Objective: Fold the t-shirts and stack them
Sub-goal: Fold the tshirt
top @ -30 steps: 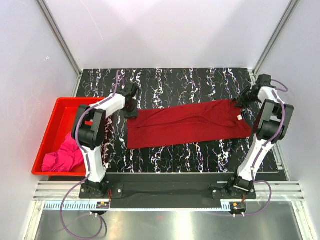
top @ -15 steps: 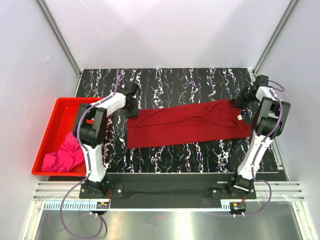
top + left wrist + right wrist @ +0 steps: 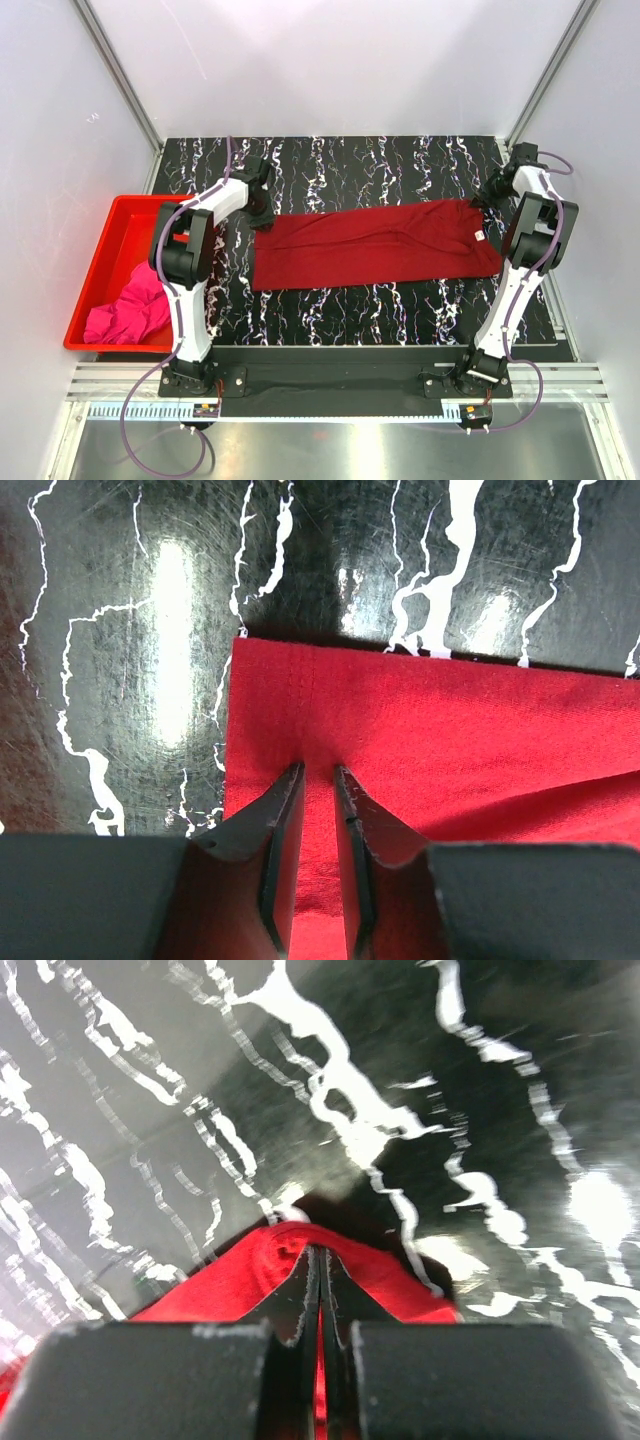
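Observation:
The dark crimson t-shirt (image 3: 375, 245) lies folded into a long band across the table, its white neck label (image 3: 478, 237) near the right end. My left gripper (image 3: 258, 207) is down on the band's far left corner. In the left wrist view its jaws (image 3: 318, 770) are drawn in to a slim gap with a pucker of the crimson cloth (image 3: 450, 740) pinched between them. My right gripper (image 3: 483, 200) is at the far right corner, and the right wrist view shows it (image 3: 320, 1252) shut on a raised fold of that cloth (image 3: 240, 1275). The magenta t-shirt (image 3: 125, 310) lies crumpled in the bin.
A red plastic bin (image 3: 135, 225) stands at the table's left edge beside the left arm. The black marbled tabletop (image 3: 380, 170) runs behind the shirt to the white back wall. Metal frame posts stand at both far corners.
The right jaws have closed on the shirt's far right corner. The left jaws have narrowed onto the far left corner, and the shirt's left end has shifted slightly.

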Controlling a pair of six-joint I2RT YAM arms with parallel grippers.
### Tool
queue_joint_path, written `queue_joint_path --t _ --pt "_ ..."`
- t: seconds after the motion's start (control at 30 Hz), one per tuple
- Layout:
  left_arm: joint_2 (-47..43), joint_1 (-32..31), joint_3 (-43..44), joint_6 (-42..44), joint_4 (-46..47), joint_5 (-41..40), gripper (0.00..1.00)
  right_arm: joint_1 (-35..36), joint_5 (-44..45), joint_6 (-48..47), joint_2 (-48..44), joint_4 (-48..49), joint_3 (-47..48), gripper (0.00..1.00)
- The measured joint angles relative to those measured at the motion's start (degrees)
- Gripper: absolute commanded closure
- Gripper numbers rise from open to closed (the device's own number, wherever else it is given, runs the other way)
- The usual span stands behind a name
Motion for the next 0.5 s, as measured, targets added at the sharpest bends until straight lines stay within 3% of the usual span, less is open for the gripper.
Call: queue_joint_path --t 0.2,0.23,0.27,0.3,0.5 --pt "0.0 0.1 0.0 -0.5 0.0 0.2 0.76 0.0 4.4 -0.9 -0.2 -0.8 0.3 1.0" --pt "0.0 0.2 0.0 -0.5 0.0 0.3 0.76 0.0 4.2 -1.1 -0.2 -1.0 0.4 0.95" --pt "0.0 0.2 0.0 -0.4 0.0 0.4 0.76 0.0 3.5 -1.3 -0.2 -1.1 0.6 0.74" --pt "0.0 0.2 0.0 -0.5 0.0 0.5 0.76 0.0 2.8 -1.3 -0.2 -1.1 0.6 0.66" --pt "0.0 0.4 0.0 -0.6 0.2 1.4 0.76 0.5 1.2 -2.0 -2.9 1.4 -3.4 0.63"
